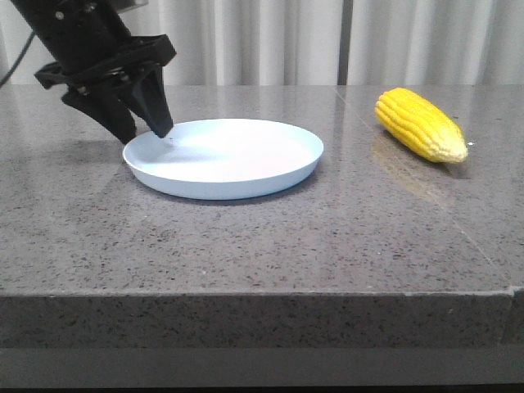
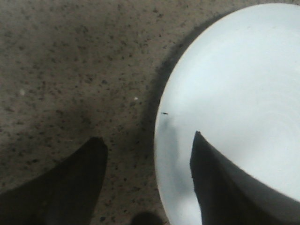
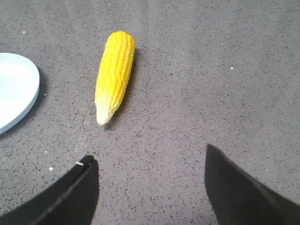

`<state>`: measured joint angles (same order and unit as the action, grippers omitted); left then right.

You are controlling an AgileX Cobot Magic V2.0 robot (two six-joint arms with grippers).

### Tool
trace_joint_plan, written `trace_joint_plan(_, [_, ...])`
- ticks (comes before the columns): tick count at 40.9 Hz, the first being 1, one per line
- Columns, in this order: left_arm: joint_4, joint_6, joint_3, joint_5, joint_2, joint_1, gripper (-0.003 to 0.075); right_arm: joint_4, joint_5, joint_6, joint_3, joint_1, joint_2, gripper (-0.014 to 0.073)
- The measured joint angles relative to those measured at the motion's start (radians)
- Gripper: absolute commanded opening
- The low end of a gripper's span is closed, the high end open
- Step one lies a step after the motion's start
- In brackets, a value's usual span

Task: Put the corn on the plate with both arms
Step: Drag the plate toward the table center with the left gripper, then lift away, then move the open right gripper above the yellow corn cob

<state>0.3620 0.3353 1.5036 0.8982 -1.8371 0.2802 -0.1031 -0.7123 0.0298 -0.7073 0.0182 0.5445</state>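
Observation:
The pale bluish-white plate (image 1: 223, 157) lies on the table left of centre. It also shows in the left wrist view (image 2: 243, 93) and at the edge of the right wrist view (image 3: 14, 89). The yellow corn (image 1: 420, 124) lies on the table at the right, its pale tip toward the front; it shows in the right wrist view (image 3: 115, 72). My left gripper (image 1: 146, 131) (image 2: 147, 140) is open and straddles the plate's left rim, one finger over the plate, one over the table. My right gripper (image 3: 147, 159) is open and empty, some way short of the corn; it is out of the front view.
The grey speckled stone table (image 1: 262, 237) has its front edge near the camera. White curtains (image 1: 270, 41) hang behind its far edge.

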Motion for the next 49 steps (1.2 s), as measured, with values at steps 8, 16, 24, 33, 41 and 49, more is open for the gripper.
trace_joint_plan(8, [-0.044,0.000,0.000,0.019,0.101,0.001,0.0421,0.000,0.000,0.000,0.000,0.000,0.000,0.0510])
trace_joint_plan(16, [-0.151,-0.037,0.000,0.067,0.228,0.071,0.0421,0.000,0.000,0.000,0.000,0.000,0.000,0.0510])
trace_joint_plan(24, [-0.317,-0.194,-0.044,0.110,0.379,0.201,0.0421,0.000,0.000,0.000,0.000,0.000,0.000,0.0510])
trace_joint_plan(33, [-0.421,-0.282,-0.207,0.099,0.621,0.318,0.0421,0.000,0.000,0.000,0.000,0.000,0.000,0.0510])
trace_joint_plan(41, [-0.437,-0.325,-0.333,0.115,0.812,0.326,0.0421,0.000,0.000,0.000,0.000,0.000,0.000,0.0510])
trace_joint_plan(49, [-0.443,-0.341,-0.423,0.129,0.963,0.326,0.0421,0.000,0.000,0.000,0.000,0.000,0.000,0.0510])
